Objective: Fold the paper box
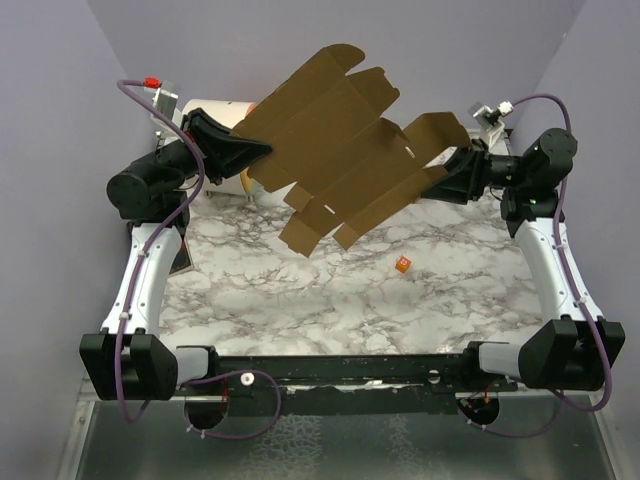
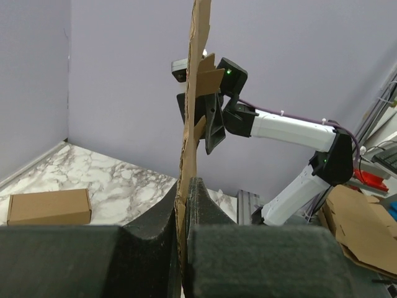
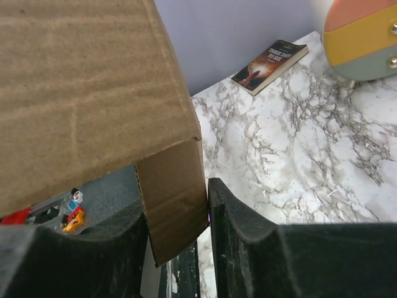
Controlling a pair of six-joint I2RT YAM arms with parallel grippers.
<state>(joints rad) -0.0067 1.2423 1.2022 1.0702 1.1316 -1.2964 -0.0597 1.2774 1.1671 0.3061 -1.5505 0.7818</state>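
The paper box [image 1: 340, 150] is a flat brown die-cut sheet held up in the air over the back of the marble table, tilted. My left gripper [image 1: 262, 148] is shut on its left edge; in the left wrist view the sheet [image 2: 192, 93] stands edge-on, pinched between the fingers [image 2: 184, 205]. My right gripper [image 1: 440, 178] is at the sheet's right end. In the right wrist view a folded-down flap [image 3: 173, 198] hangs slantwise in the gap between the fingers [image 3: 177, 205], which stand apart. The flap touches the right finger [image 3: 229, 223].
A small plain carton [image 2: 49, 207] lies on the table at the back right. A tiny orange piece [image 1: 402, 265] sits mid-table. A book [image 3: 270, 58] lies at the left edge, and a round striped object [image 3: 363, 40] at the back left. Spare cardboard sheets [image 2: 366, 230] are stacked off the table.
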